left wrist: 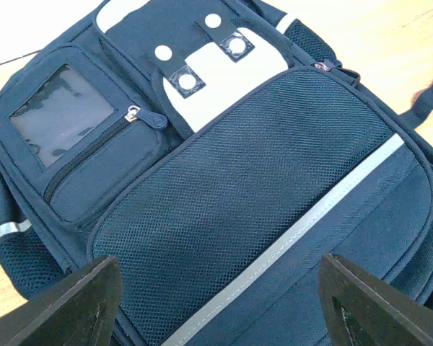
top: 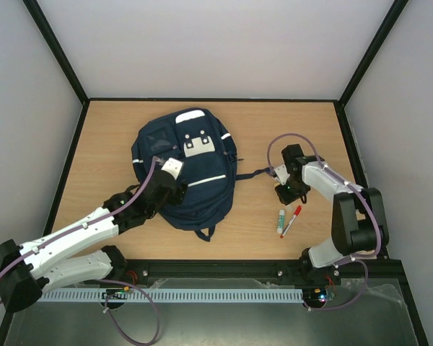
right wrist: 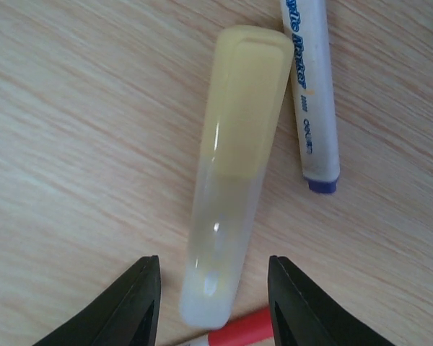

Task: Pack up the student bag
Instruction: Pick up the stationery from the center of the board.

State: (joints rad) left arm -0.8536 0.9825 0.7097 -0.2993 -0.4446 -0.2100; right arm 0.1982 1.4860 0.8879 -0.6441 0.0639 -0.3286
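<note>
1. Fabric makes up the bag [top: 191, 173], so it should be soft and floppy, light while slack, and likely to sag or slide on the wood if tugged by one corner.
2. The best holds, I judge, are the loop [top: 206, 232] at its near end, the strap [top: 252, 173] trailing to its right, or a zip pull [left wrist: 155, 119]. The pull is small and would need a precise pinch.
3. The bag lies flat, front side up, on the table [top: 108, 137], left of centre.
4. The left pincer [left wrist: 216, 288] hangs over the mesh front pocket [left wrist: 260, 180]. Its fingers are spread wide and hold nothing, with the bag directly beneath them.
5. The right pincer [right wrist: 213, 288] is well apart from the bag, out to its right. It is open too, with a finger on either side of a clear tube [right wrist: 234, 166] with a yellow cap, and is not clamped on it.
6. A marker [right wrist: 314, 101] lies just beside the tube, and a red pen [right wrist: 238, 330] lies at the tube's near end.
</note>
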